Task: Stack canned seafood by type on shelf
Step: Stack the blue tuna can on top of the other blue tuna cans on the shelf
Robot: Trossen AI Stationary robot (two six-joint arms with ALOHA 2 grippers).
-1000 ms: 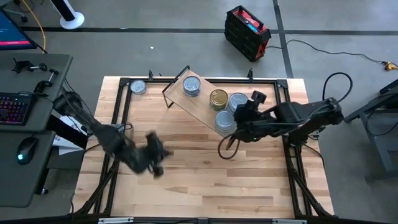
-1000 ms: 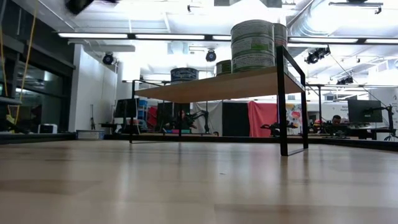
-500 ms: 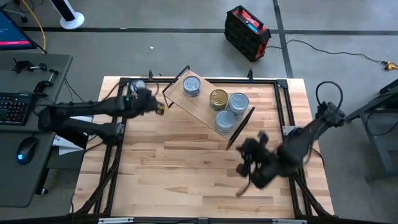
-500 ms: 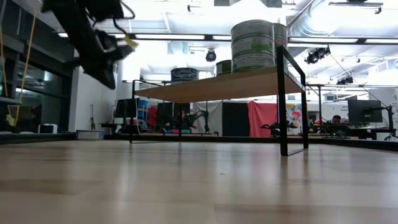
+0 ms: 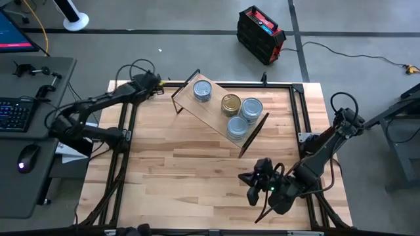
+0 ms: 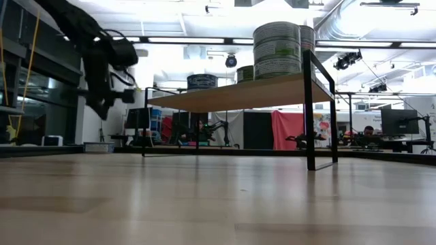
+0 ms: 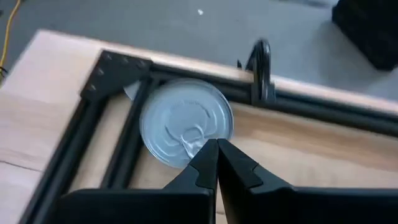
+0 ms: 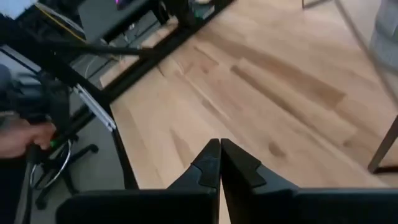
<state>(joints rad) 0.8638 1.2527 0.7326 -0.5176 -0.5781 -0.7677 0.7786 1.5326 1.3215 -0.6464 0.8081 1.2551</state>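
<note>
While more than four tins already sat on the shelf (image 5: 216, 108), one silver-topped tin (image 7: 186, 121) was stuck in the table's 11 o'clock corner.
The left gripper (image 7: 217, 160) hung over that tin, fingers pinched together and empty, probably lining up a grab; the black frame rail (image 7: 118, 143) crowded it. The right gripper (image 5: 252, 195) idled closed near 5 o'clock, holding nothing.

Grey concrete floor (image 5: 197, 52) all round. A desk (image 5: 26, 131) with keyboard (image 5: 16, 113) and mouse (image 5: 24, 159) at 9 o'clock, red-black case (image 5: 260, 26) at 12. Strip lights (image 6: 184, 39) overhead.
</note>
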